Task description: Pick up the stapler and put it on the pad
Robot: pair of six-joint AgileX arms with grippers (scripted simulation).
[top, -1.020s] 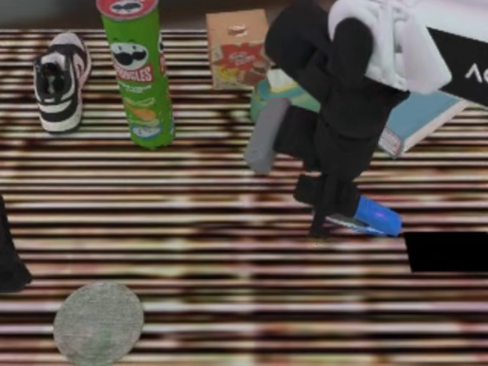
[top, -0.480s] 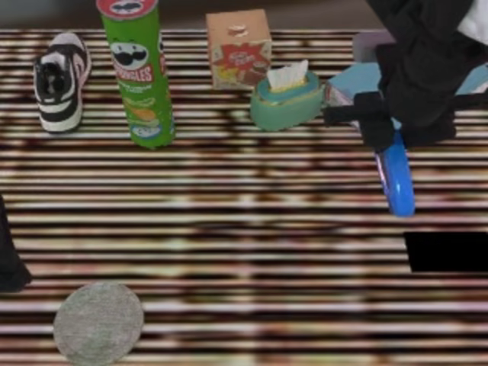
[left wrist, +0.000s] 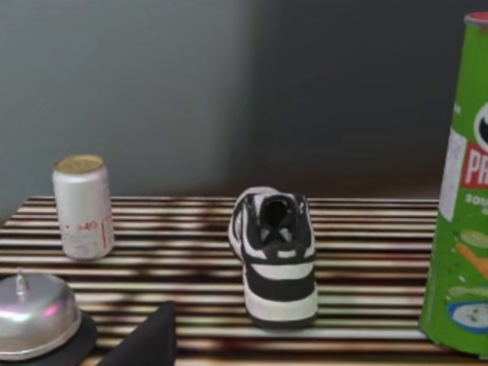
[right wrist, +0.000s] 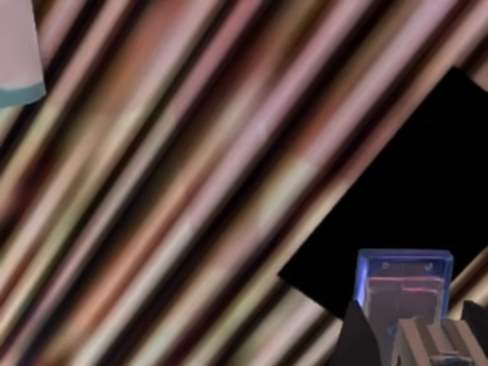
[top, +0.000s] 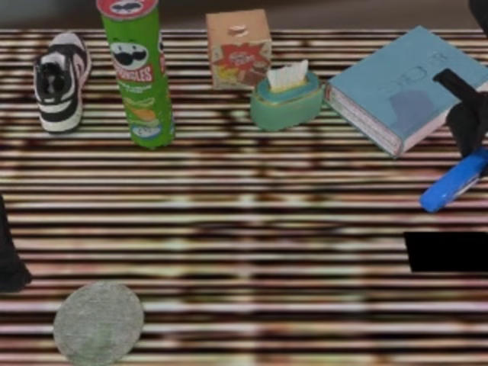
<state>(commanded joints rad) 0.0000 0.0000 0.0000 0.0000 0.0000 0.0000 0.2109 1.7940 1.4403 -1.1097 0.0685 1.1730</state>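
Observation:
The blue stapler (top: 451, 187) hangs tilted at the table's right edge, just in front of the right-hand part of the teal book and a little behind the black pad (top: 446, 252). My right gripper (top: 473, 152) is shut on its far end. In the right wrist view the stapler (right wrist: 404, 286) sits between the dark fingers (right wrist: 357, 339), with the pad (right wrist: 404, 191) beneath and beyond it. My left gripper (top: 9, 263) is parked at the left edge, and one of its fingers (left wrist: 149, 335) shows with nothing held.
Along the back stand a shoe (top: 59, 80), a green crisp tube (top: 137, 76), a carton (top: 239, 47), a tissue holder (top: 286, 99) and a teal book (top: 404, 84). A grey round disc (top: 98, 323) lies front left. A can (left wrist: 82, 206) and a bell (left wrist: 34, 313) show in the left wrist view.
My right arm has swung from the table's middle to the right edge, carrying the stapler with it and uncovering the book. The left arm has not moved.

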